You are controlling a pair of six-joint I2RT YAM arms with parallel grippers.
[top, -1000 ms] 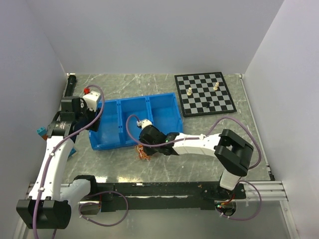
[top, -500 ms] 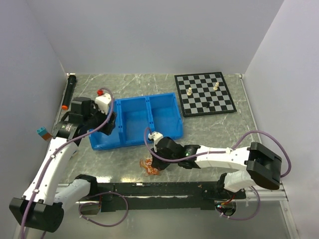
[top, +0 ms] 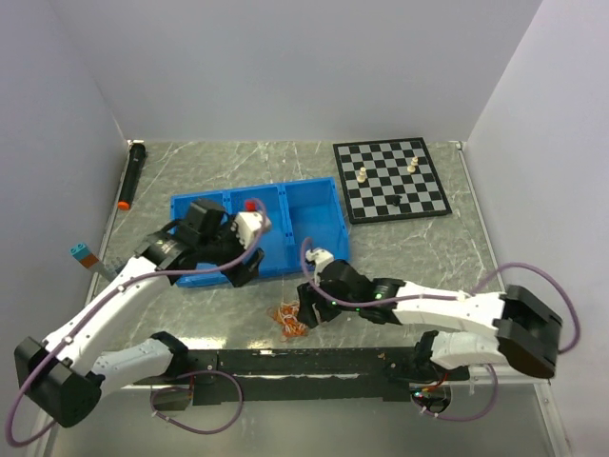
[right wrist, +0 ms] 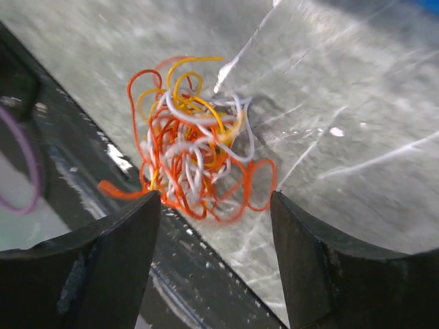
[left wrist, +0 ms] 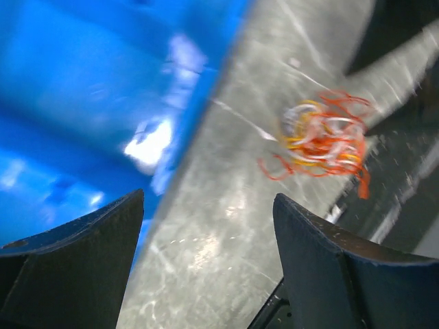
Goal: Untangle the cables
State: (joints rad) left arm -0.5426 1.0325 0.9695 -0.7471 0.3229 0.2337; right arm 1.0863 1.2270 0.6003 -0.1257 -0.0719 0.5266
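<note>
Right wrist view puts me almost on top of it: the cables (right wrist: 192,161) lie in one knotted clump of red, orange and white at the near edge of the table (right wrist: 343,103), and one orange end sticks out toward the dark rail (top: 333,362). The right gripper (right wrist: 211,202) hangs over the clump with its jaws spread wide, holding nothing. The left gripper (left wrist: 207,199) is spread and empty too, poised beside the front wall of the blue bin (left wrist: 82,103) with the tangle a little way ahead of it. My worry is the edge. If either arm comes in low and sweeps rather than pinches, I reckon the whole bundle could slide off the table and drop behind the rail. A bite on the middle of the clump would likely just cinch the knots tighter, and strands this thin may slip out of the fingers. With both arms converging on one small spot, they could also bump each other, or the left one could clip the bin.
</note>
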